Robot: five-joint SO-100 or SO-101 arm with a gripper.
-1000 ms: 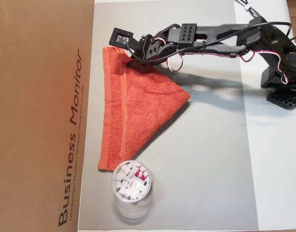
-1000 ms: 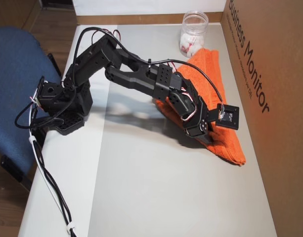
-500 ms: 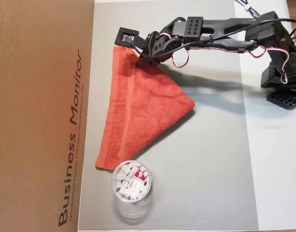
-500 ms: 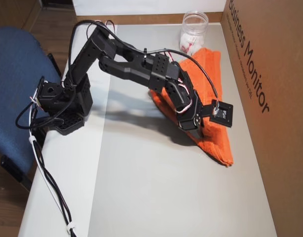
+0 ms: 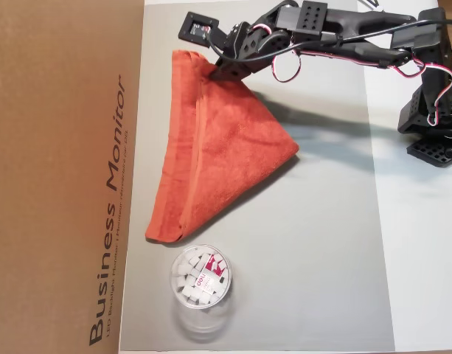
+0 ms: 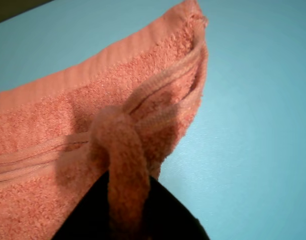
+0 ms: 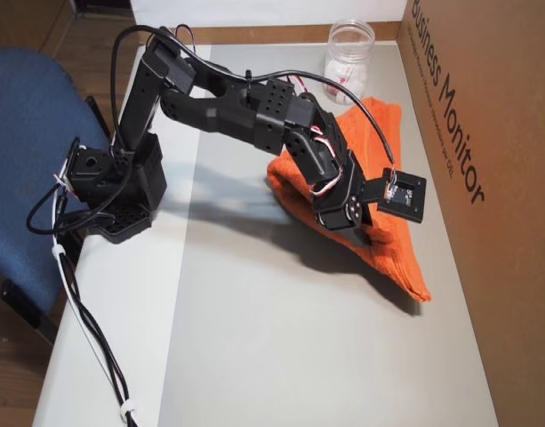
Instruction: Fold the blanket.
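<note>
The blanket [image 5: 218,147] is an orange-red terry towel folded into a triangle on the grey mat [image 5: 321,258]. Its long edge runs beside the cardboard box and one tip points right. My gripper [image 5: 214,70] is shut on the blanket's top corner and holds it raised a little. In the wrist view a bunched fold of the blanket [image 6: 143,115] runs down into the black jaws of the gripper [image 6: 125,210]. In the other overhead view the gripper [image 7: 365,233] sits over the blanket [image 7: 392,258], and the wrist hides the fingers.
A large cardboard box [image 5: 63,177] [image 7: 485,178] walls off one side of the mat. A clear jar of white pieces [image 5: 200,276] [image 7: 348,58] stands just past the blanket's far end. The arm's base [image 5: 432,125] [image 7: 112,187] is on the white table, next to a blue chair [image 7: 23,160].
The gripper has risen and pulled the held corner away from the jar. The blanket slid with it, and its far end now lies clear of the jar's rim.
</note>
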